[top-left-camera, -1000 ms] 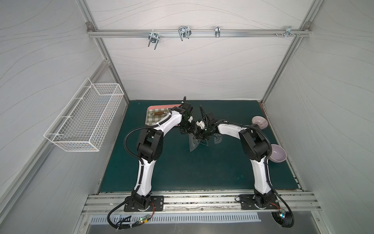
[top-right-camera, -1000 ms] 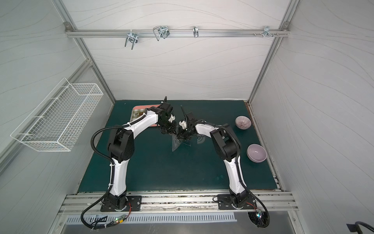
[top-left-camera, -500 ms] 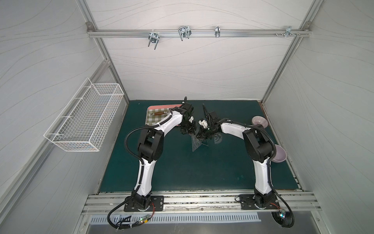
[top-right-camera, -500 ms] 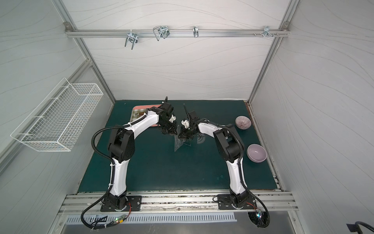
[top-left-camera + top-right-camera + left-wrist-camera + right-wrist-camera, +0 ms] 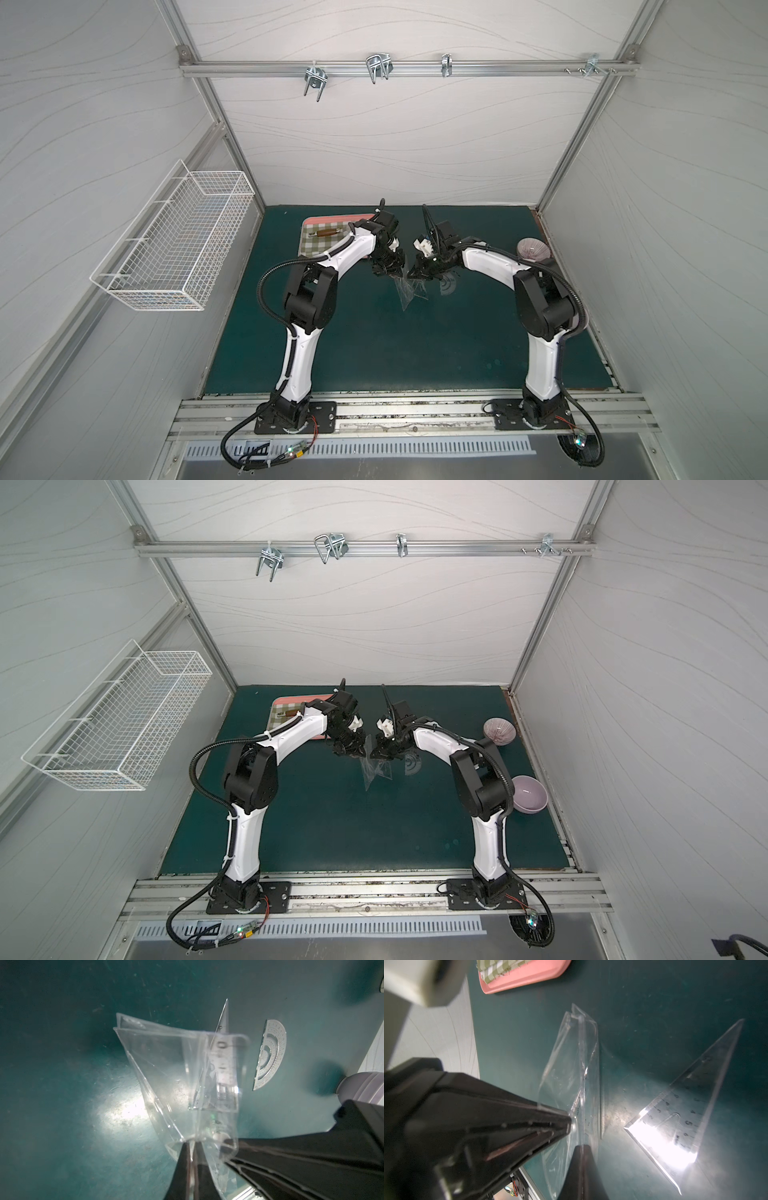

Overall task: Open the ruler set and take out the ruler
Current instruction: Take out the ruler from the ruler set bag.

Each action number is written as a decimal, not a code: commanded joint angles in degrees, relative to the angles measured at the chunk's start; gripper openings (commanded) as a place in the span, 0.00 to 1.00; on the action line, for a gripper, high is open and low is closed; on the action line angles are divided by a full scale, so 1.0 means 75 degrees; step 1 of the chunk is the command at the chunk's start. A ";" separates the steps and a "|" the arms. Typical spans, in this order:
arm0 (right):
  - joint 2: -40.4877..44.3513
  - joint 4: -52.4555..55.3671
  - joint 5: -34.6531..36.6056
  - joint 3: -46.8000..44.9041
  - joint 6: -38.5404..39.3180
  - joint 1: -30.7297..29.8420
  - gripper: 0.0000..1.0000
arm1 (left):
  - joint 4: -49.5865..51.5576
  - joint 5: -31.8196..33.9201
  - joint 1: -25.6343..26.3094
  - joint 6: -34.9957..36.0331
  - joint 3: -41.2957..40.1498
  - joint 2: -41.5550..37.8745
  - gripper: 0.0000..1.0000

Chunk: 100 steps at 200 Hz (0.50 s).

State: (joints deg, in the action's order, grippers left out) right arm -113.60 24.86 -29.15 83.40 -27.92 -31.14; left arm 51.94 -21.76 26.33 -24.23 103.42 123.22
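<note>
Both arms meet over the middle of the green counter (image 5: 374,353), toward its far side, and each grips the ruler set (image 5: 166,1064) between them. The left claw (image 5: 192,1142) is clenched on one upper edge of the clear pouch, and the right claw (image 5: 225,1144) is clenched on the clear ruler just beside it, so the two tips nearly touch. The pouch hangs down from the left claw with its walls spread apart. I cannot tell whether its low corner touches the counter. Fine scale marks show inside the plastic close to the pinch, possibly the ruler still partly inside, though the glare makes this unsure.

Two clear pieces lie flat on the counter near the pouch: a set square (image 5: 685,1115) and a half-round protractor (image 5: 272,1053).

A pink-rimmed checked tray (image 5: 332,217) sits behind the left arm, and two pale purple bowls (image 5: 498,731) (image 5: 528,793) stand at the right edge.
</note>
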 commanded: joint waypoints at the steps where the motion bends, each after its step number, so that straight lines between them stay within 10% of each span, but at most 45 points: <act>1: 0.0503 0.0411 0.0181 -0.0095 0.0195 0.0254 0.00 | 0.0065 0.0124 -0.0007 -0.0039 0.0262 0.0261 0.00; 100: 0.1439 0.0786 0.0203 -0.0257 0.0459 0.1044 0.00 | 0.0383 0.0359 -0.0013 0.0125 -0.0096 -0.0086 0.00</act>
State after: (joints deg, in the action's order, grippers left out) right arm -104.53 27.64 -27.64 81.23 -26.11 -24.08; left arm 52.49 -21.26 26.30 -23.99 103.46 123.28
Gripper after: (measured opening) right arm 0.048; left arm 0.048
